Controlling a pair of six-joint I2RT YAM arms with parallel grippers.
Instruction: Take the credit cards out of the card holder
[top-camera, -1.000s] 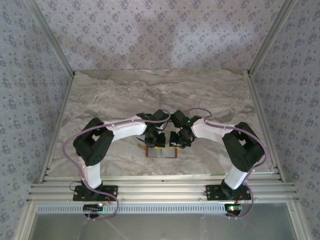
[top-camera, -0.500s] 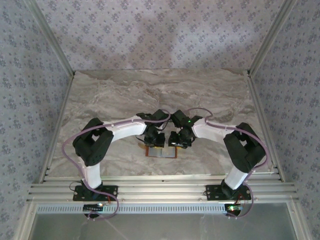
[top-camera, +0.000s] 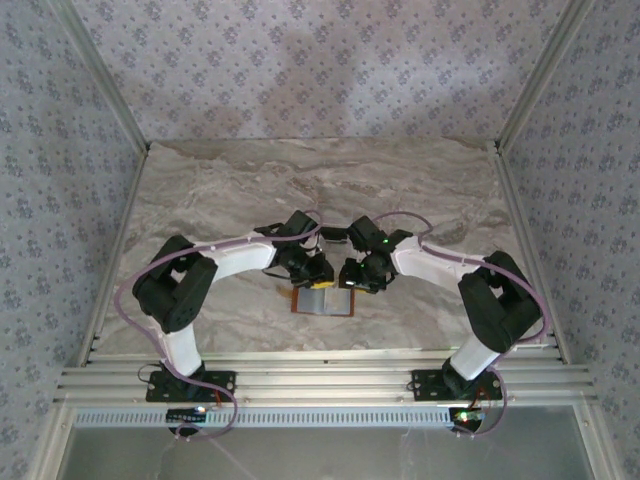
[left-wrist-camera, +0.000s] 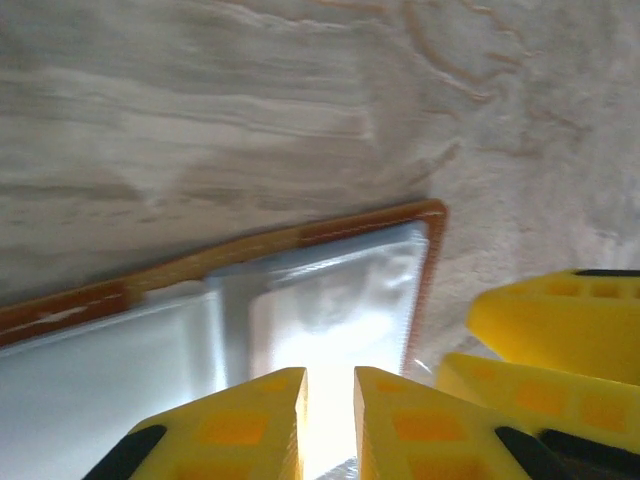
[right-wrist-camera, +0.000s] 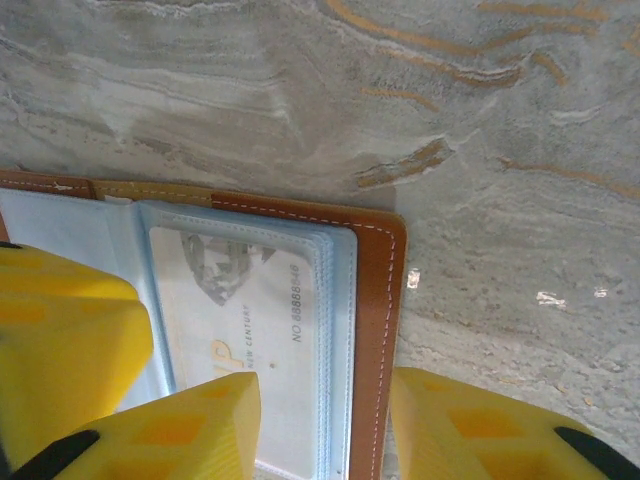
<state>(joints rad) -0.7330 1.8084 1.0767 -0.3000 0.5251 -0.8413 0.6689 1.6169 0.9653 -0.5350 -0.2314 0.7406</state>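
Stitched leather card holder (right-wrist-camera: 385, 300), marble-look table (right-wrist-camera: 500, 120)

Open card holder (right-wrist-camera: 385, 300) on marble table (right-wrist-camera: 500, 150), pale card (right-wrist-camera: 250, 310) in clear pocket, right end effector (right-wrist-camera: 320, 390) straddling brown edge

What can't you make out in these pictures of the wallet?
- Top view: wallet too small to show what it holds; arms cover its far edge.
- Left wrist view: glare whitens the pocket; unclear whether left fingers pinch anything.
- Right wrist view: right fingers hide the card's lower print.
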